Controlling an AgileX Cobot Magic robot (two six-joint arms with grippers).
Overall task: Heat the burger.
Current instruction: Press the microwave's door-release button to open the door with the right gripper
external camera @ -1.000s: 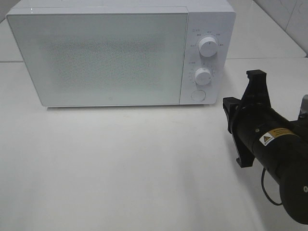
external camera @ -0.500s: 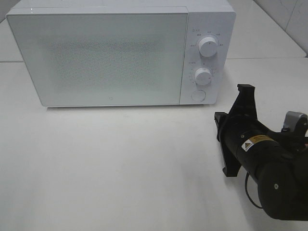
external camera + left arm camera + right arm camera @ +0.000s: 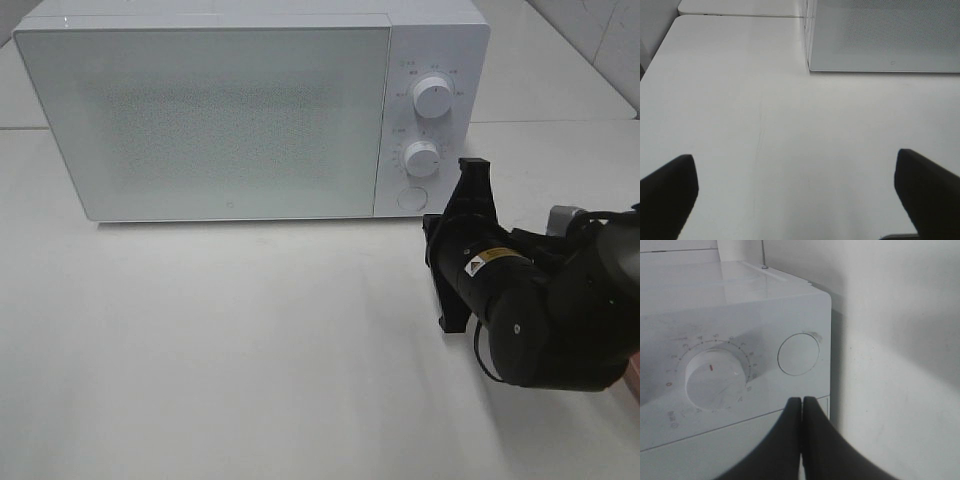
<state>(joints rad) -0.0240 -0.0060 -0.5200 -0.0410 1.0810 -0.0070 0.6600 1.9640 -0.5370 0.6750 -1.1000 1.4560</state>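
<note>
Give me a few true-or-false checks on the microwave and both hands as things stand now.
1. The microwave door is shut. True.
2. The right hand is open. False: its fingers are pressed together, with nothing between them.
3. The right hand is aimed at the control panel, close to the round button. True.
4. The left hand grips something. False: it is open, with nothing between its fingers.
5. The control panel carries three knobs. False: it has an upper knob and a lower knob, plus the round button.
</note>
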